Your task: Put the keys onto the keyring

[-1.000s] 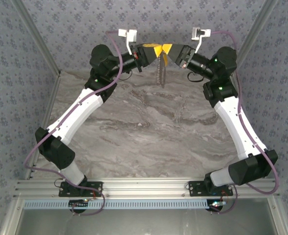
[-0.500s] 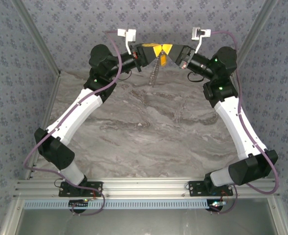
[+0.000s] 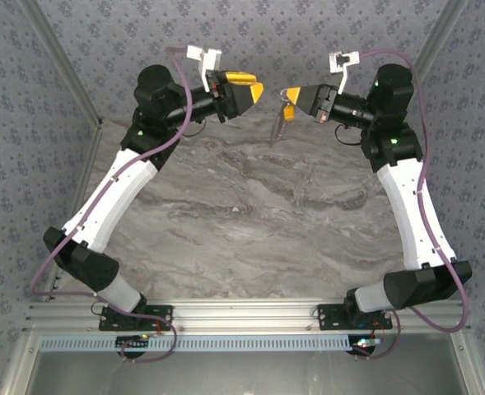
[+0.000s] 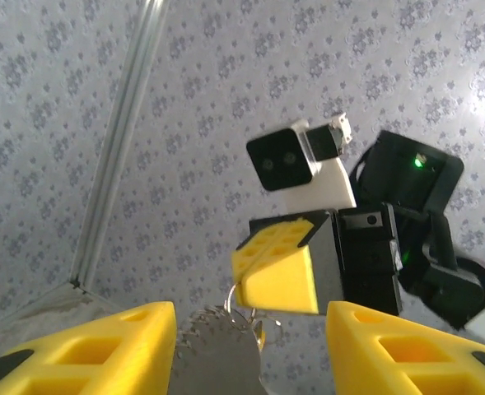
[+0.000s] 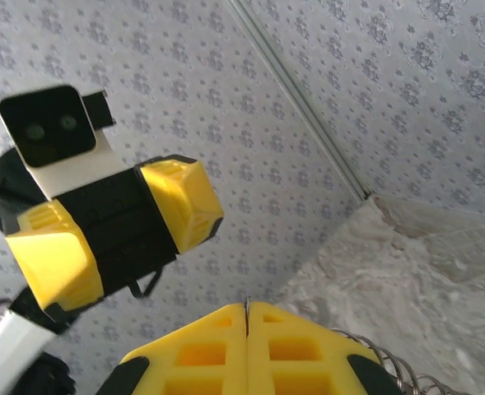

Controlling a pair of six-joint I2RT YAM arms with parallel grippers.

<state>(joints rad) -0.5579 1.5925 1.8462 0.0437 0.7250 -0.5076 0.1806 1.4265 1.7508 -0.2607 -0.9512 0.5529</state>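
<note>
Pinched keyring [image 3: 276, 127] in right gripper [image 3: 287, 94], chain dangling straight down; hung just right of spread, empty left gripper [image 3: 257, 85], untouched.

The left arm [image 3: 114, 197] and right arm [image 3: 411, 206] share white links, black joints, purple cables [image 3: 468, 298], yellow pincer fingers [image 3: 244, 81].

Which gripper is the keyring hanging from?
The right gripper: it is pinched shut, with the keyring dangling below it above the table. The left gripper stands open and empty, apart from it.
</note>
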